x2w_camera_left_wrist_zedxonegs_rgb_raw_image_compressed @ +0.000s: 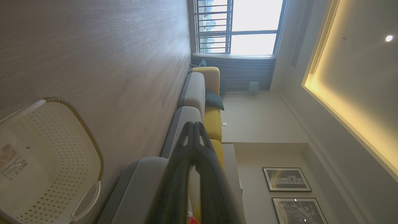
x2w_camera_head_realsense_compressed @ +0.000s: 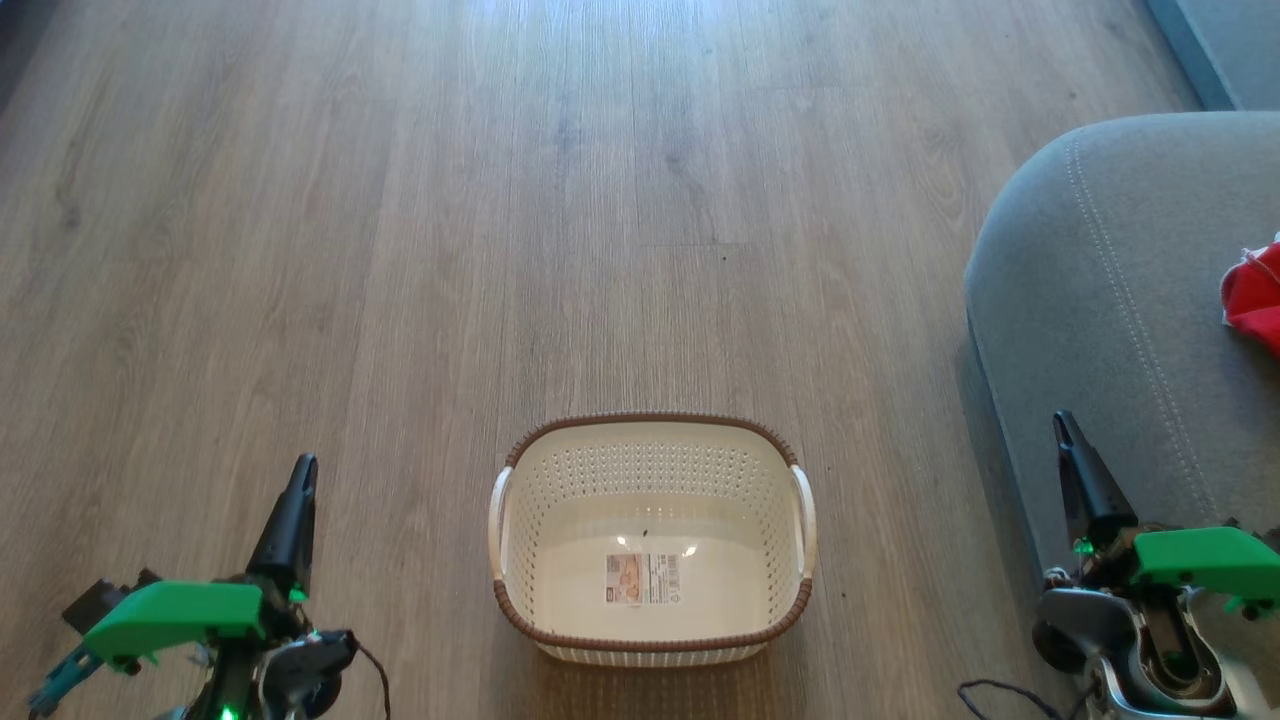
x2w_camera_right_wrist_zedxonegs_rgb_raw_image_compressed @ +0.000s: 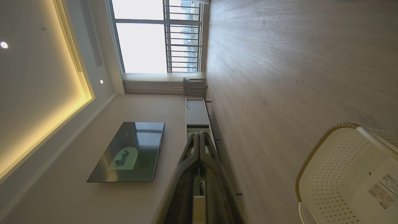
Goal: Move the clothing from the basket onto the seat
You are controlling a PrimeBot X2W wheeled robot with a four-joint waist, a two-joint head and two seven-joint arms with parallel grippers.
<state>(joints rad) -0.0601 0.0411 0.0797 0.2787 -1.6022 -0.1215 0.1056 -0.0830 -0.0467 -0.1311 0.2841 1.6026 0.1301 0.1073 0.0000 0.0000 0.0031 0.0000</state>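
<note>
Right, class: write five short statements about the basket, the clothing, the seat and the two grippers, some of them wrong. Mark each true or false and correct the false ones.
1. The basket holds the clothing. False: it is empty, with nothing but a label on its base.
2. The clothing lies on the seat. True.
3. The left gripper is shut. True.
4. The right gripper grips a basket handle. False: it is shut on nothing and well apart from the basket.
5. The basket stands on the seat. False: it stands on the wooden floor, beside the seat.
</note>
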